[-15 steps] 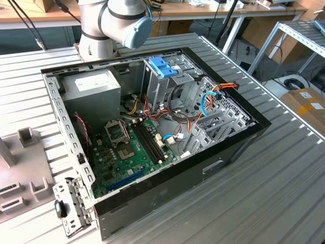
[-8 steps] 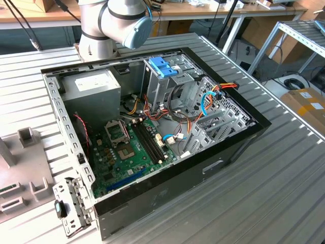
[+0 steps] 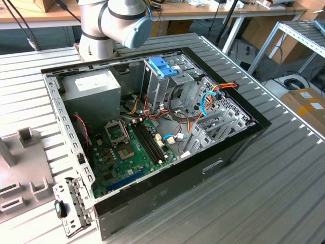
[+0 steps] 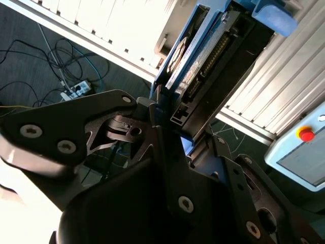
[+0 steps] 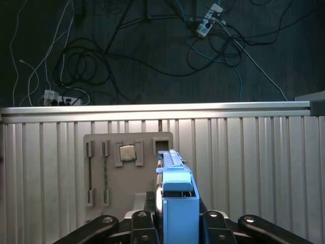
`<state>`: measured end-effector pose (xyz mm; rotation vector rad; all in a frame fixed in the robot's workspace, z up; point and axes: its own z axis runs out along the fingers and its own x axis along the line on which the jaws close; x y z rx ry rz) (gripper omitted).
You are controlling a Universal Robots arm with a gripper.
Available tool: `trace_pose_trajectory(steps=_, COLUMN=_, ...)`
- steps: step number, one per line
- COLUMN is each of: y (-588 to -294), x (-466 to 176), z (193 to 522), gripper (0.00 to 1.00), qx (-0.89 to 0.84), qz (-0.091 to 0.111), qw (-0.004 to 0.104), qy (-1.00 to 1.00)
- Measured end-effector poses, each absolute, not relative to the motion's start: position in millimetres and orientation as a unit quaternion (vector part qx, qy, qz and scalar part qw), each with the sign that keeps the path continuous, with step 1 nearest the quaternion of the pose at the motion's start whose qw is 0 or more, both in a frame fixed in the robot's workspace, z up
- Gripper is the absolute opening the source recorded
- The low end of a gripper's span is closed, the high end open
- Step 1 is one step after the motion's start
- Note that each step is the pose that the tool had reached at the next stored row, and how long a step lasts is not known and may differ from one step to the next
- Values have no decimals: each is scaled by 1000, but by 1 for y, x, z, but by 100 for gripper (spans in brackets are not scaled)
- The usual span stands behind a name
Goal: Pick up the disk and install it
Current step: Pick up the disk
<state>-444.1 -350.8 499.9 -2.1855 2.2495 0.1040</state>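
In the exterior view the open computer case (image 3: 203,170) lies on the ribbed surface (image 3: 284,168). The drive cage (image 3: 165,84) stands toward its far side, with a blue handle on top. Loose orange and blue cables (image 3: 208,96) loop just beside the cage and across the neighbouring bays. I judge these the main hazard: a stray loop in the way of the bay could catch a rail and stop the drive short of its seat, or get pinched.

In the second wrist view the pincer (image 4: 165,114) is clamped on one end of the disk (image 4: 203,56). The disk juts out from it in the air, seen edge-on, with blue rails along its sides. The grip seems to cover only a short stretch near that end. A knock against the cage wall could therefore twist the drive in the grip, and skewed rails would likely jam rather than slide.

In the first wrist view the disk (image 5: 177,203) hangs in the pincer above the surface, over the near edge of the parts tray (image 5: 96,147). The tray carries a processor chip (image 5: 127,152). Should the clamp slip here, the drive would probably drop onto the tray or the metal ribs and could be damaged.
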Motion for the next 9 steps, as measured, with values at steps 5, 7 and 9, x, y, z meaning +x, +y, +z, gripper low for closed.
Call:
trace_pose_trajectory(steps=5, y=-351, x=-444, z=504, gripper=37, qx=-696, qz=33, qw=2, qy=717)
trace_pose_trajectory(steps=7, y=-351, x=-444, z=505, gripper=37, qx=-696, qz=33, qw=2, qy=717)
trace_pose_trajectory(steps=9, y=-351, x=-444, z=506, gripper=37, qx=-696, qz=33, qw=2, qy=717)
